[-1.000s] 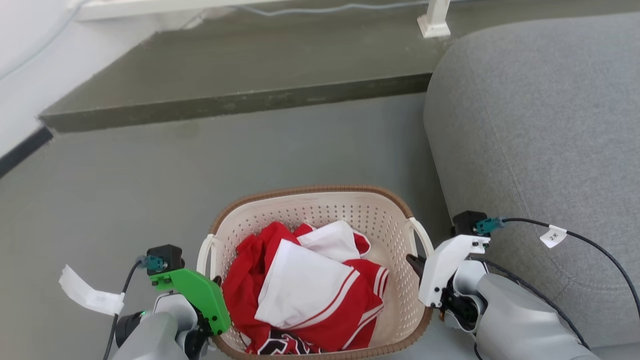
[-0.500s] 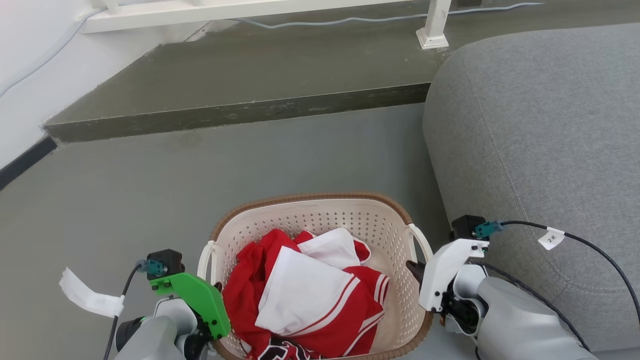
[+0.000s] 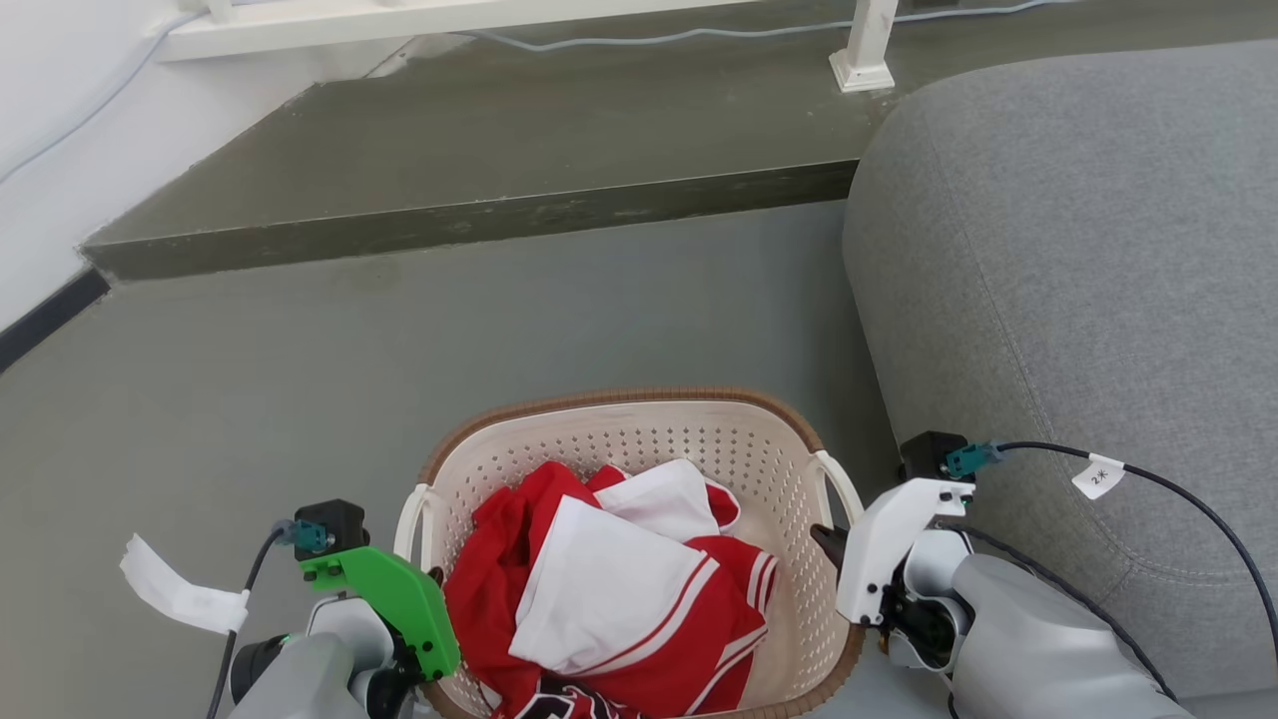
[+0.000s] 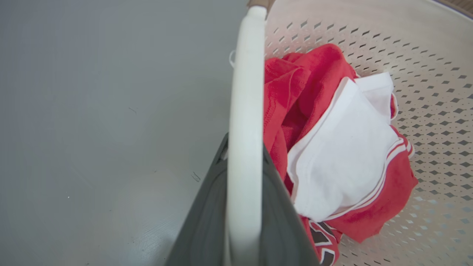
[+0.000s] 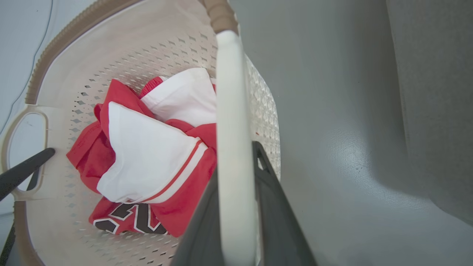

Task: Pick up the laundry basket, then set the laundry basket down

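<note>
The laundry basket (image 3: 639, 439), cream-white and perforated with a brown rim, sits low in the head view between my two arms and holds a red and white garment (image 3: 619, 579). My left gripper (image 3: 431, 577) is shut on the basket's left loop handle (image 4: 245, 92), with dark fingers on either side of the white bar. My right gripper (image 3: 825, 527) is shut on the right loop handle (image 5: 231, 111) in the same way. The right wrist view also shows a left finger (image 5: 26, 170) at the far handle. Whether the basket's bottom touches the floor is hidden.
A grey sofa (image 3: 1078, 250) stands close on the right of the basket. A raised dark step (image 3: 449, 215) crosses the floor ahead, with a white post (image 3: 864, 45) and a cable on it. A white wall with a black baseboard (image 3: 45, 310) runs along the left.
The whole head picture has shifted slightly downward, so the camera moved. Both grippers keep the same hold on the handles, and the garment lies the same.
</note>
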Robot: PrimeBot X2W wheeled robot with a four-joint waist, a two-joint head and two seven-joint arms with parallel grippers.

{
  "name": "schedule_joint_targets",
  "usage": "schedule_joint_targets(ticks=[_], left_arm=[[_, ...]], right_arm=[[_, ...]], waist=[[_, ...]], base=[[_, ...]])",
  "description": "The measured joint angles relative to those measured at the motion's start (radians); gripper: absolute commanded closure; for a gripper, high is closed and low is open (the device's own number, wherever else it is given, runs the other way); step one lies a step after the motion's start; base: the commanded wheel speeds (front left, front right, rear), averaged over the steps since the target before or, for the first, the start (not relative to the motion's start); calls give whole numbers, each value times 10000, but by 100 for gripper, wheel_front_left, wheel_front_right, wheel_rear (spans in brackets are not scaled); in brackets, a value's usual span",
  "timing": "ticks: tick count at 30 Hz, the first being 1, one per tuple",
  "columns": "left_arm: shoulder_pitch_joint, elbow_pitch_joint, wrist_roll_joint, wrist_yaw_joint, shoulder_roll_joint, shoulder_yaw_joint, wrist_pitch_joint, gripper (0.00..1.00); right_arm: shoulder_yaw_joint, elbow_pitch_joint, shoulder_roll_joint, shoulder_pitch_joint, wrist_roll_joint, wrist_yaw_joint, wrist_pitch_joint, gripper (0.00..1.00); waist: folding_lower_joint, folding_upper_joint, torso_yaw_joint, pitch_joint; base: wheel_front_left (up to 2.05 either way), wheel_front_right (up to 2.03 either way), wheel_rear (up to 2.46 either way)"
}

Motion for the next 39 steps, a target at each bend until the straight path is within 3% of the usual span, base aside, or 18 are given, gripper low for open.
schedule_joint_targets(ticks=[23,39], left_arm=[[-25,-134,-42,6,44,-40,-17,100],[-748,-483,-38,148,230,2,-476,100]], right_arm=[[217,-88,-40,-214,107,-161,-4,100],[288,-303,-75,-1127,104,-251,-428,100]], waist=[[0,0,-29,483],[0,0,-172,1688]], base=[[0,0,0],[0,0,0]])
